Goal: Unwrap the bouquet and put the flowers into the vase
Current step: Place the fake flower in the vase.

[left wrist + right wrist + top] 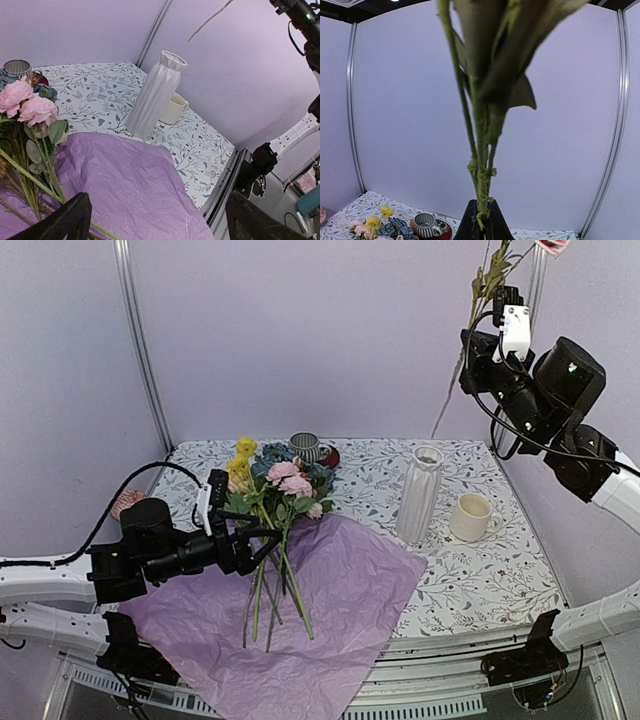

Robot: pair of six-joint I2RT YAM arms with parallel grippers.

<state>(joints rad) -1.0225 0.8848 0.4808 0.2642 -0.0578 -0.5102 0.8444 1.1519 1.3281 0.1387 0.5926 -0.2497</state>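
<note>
The unwrapped bouquet's flowers (275, 485) lie on the spread pink-purple tissue paper (340, 590), blooms toward the back and stems toward the front. My left gripper (262, 543) is open at the stems. In the left wrist view, green stems pass by its left finger (67, 220), and the pink roses (27, 102) sit at the left. The white ribbed vase (418, 495) stands upright to the right of the paper. High above it, my right gripper (510, 302) is shut on a single flower stem (481, 165) that points upward; its pink bloom (553, 245) is at the frame's top.
A cream mug (472, 517) stands just right of the vase. A striped grey cup (305, 446) and a red saucer (331, 457) sit behind the flowers. A pink object (127, 503) lies off the table's left edge. The tissue paper overhangs the front edge.
</note>
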